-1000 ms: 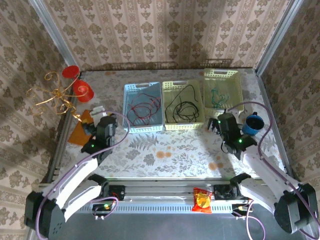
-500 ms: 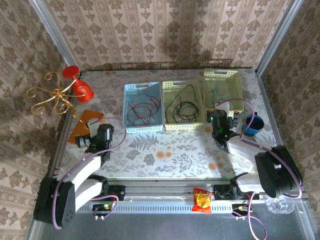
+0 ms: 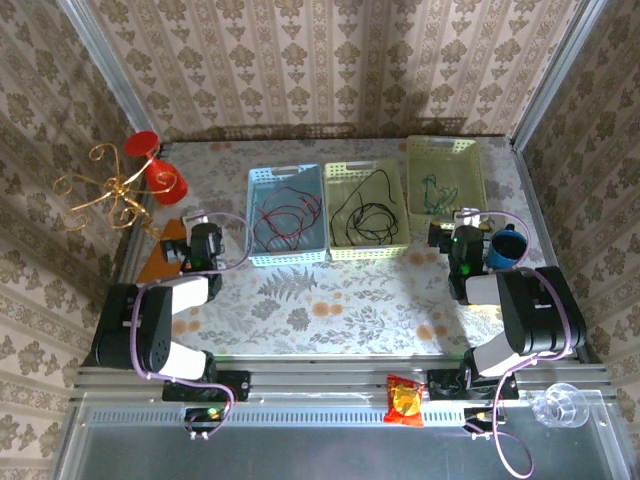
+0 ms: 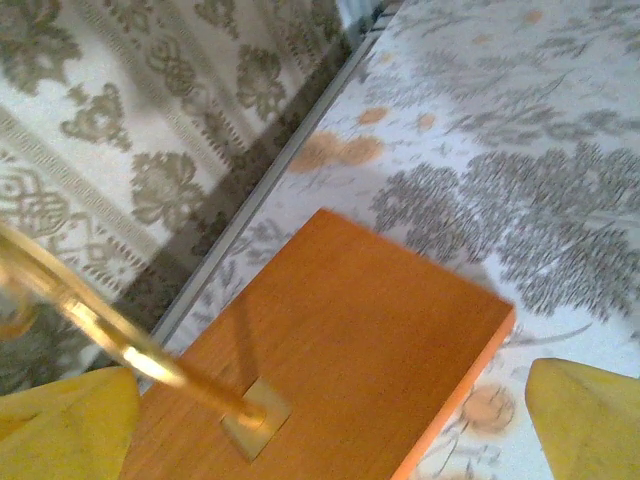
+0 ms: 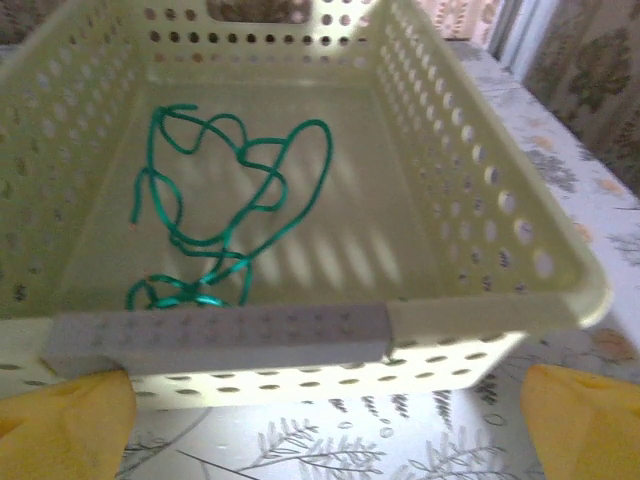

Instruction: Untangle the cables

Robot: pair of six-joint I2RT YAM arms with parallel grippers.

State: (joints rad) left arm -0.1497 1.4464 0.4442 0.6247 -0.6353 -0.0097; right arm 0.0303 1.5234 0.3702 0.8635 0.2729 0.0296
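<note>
- You have the red cables (image 3: 287,214) in the blue basket (image 3: 285,258), the black cables (image 3: 363,214) in the middle basket (image 3: 366,252), and the green cable (image 5: 190,292) in the right basket (image 5: 470,200), loosely tangled, stretched near-left to far-right.
- Your left gripper (image 4: 325,430) and right gripper (image 5: 325,420) are both spread wide.

green cable (image 5: 243,152) end hid by basket rim (image 5: 480,320) | wood base (image 4: 370,340) cut btm | rod (image 4: 122,346) cut L
</note>
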